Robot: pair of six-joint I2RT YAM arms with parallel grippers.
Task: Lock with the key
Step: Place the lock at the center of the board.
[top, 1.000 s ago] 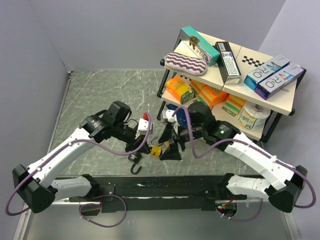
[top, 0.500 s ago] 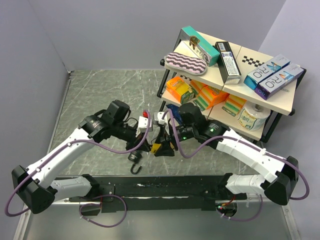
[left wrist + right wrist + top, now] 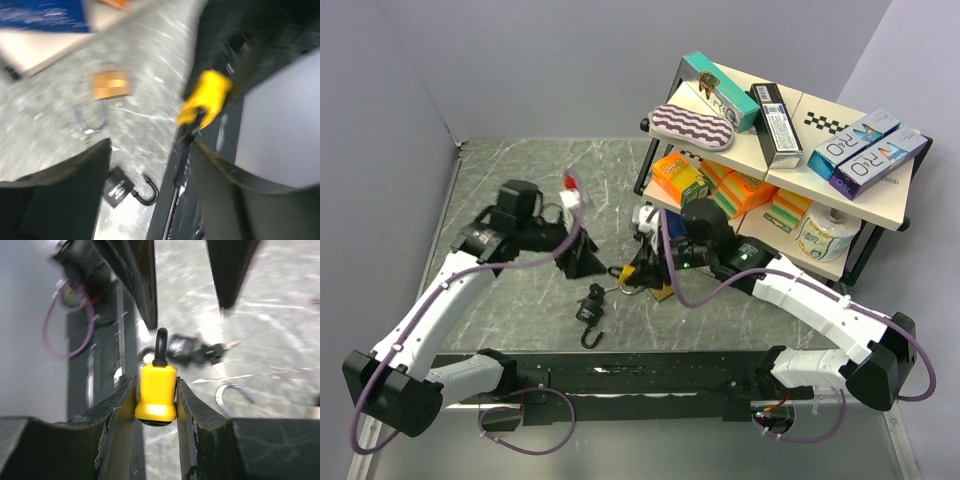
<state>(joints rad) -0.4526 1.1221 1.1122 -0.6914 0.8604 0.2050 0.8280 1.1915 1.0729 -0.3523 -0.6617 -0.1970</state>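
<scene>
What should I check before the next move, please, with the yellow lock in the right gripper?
1. Right gripper clamps the yellow lock by its sides: ok.
2. Left gripper open, nothing between its fingers: ok.
3. Key located: ok; a black-headed one lies on the table beside the black lock.
4. Yellow lock's shackle shut: cannot tell; it is seen edge-on.
5. Black lock and brass lock lie on the table, apart from both grippers: ok.
</scene>
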